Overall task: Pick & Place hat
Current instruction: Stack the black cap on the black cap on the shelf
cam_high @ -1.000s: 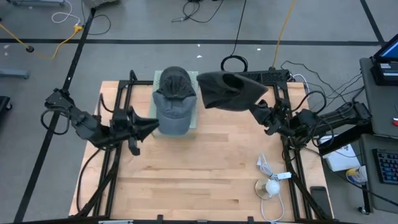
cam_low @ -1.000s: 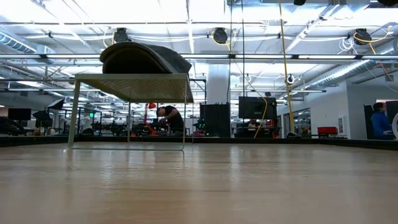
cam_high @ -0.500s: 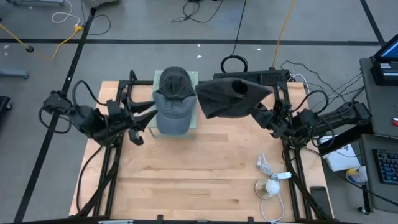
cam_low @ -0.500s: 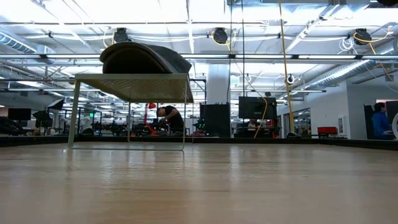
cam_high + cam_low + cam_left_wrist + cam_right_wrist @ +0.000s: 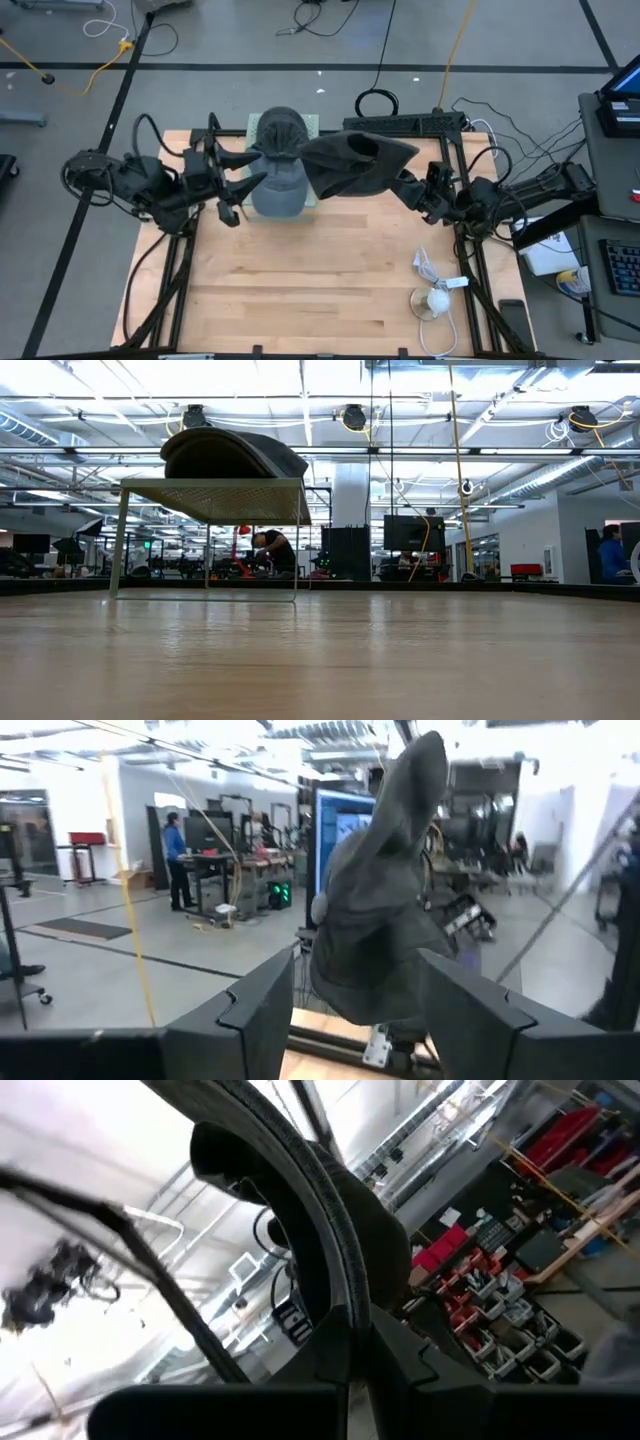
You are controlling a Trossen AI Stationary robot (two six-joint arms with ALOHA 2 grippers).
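A grey cap (image 5: 277, 170) lies crown up on a pale green mesh stand (image 5: 210, 500) at the table's far middle; the low view shows the cap (image 5: 232, 455) on top of it. My left gripper (image 5: 255, 171) stands open just left of that cap, with nothing between its fingers (image 5: 262, 1010). My right gripper (image 5: 402, 186) is shut on a darker hat (image 5: 352, 164), held high right of the stand. In the high view this hat overlaps the grey cap's right side. The left wrist view shows the dark hat (image 5: 385, 900) ahead. My right gripper pinches the dark hat's rim (image 5: 343, 1315) between its two fingers, which come from the table's right and slant upward. The hat is lifted clear of the table and stands out from the fingers toward the stand. Whether it touches the grey cap, I cannot tell.
A white cable with a round white plug (image 5: 436, 296) lies at the near right of the wooden table (image 5: 320, 290), and a black phone (image 5: 512, 311) lies by the right rail. Black cables (image 5: 376, 101) lie beyond the far edge. The table's near half is bare wood.
My left gripper has opened, risen, rolled and drawn back toward the far left. The grey cap has stayed on the stand. My right gripper has carried the dark hat leftward, toward the grey cap.
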